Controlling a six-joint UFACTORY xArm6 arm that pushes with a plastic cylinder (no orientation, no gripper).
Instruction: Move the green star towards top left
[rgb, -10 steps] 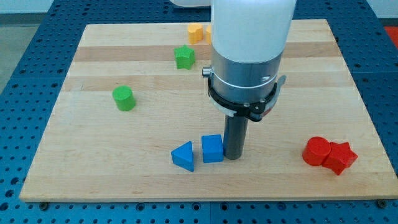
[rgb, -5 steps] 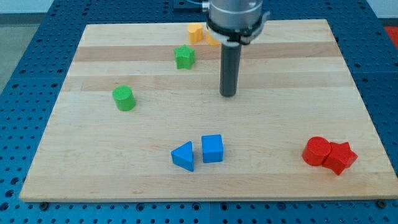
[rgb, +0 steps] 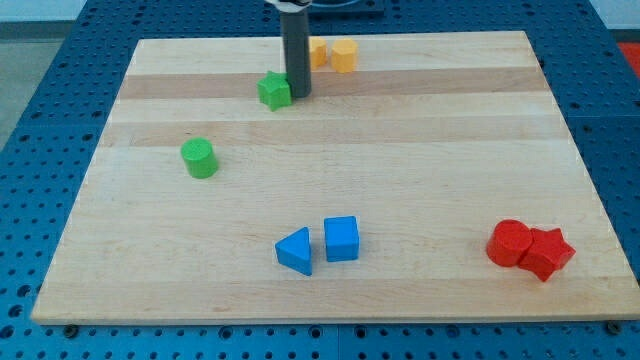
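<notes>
The green star (rgb: 274, 91) lies on the wooden board (rgb: 420, 150) near the view's top, left of centre. My tip (rgb: 298, 95) stands right against the star's right side, touching it. The dark rod rises from there to the view's top edge.
A green cylinder (rgb: 199, 158) sits at the view's left. Two yellow blocks (rgb: 344, 55) lie near the top edge, right of the rod. A blue triangle (rgb: 295, 250) and blue cube (rgb: 341, 239) lie at the bottom centre. A red cylinder (rgb: 509, 242) and red star (rgb: 548, 252) sit at the bottom right.
My tip moved from beside the blue cube up the view and left to the green star's right side. The star has shifted left by a little.
</notes>
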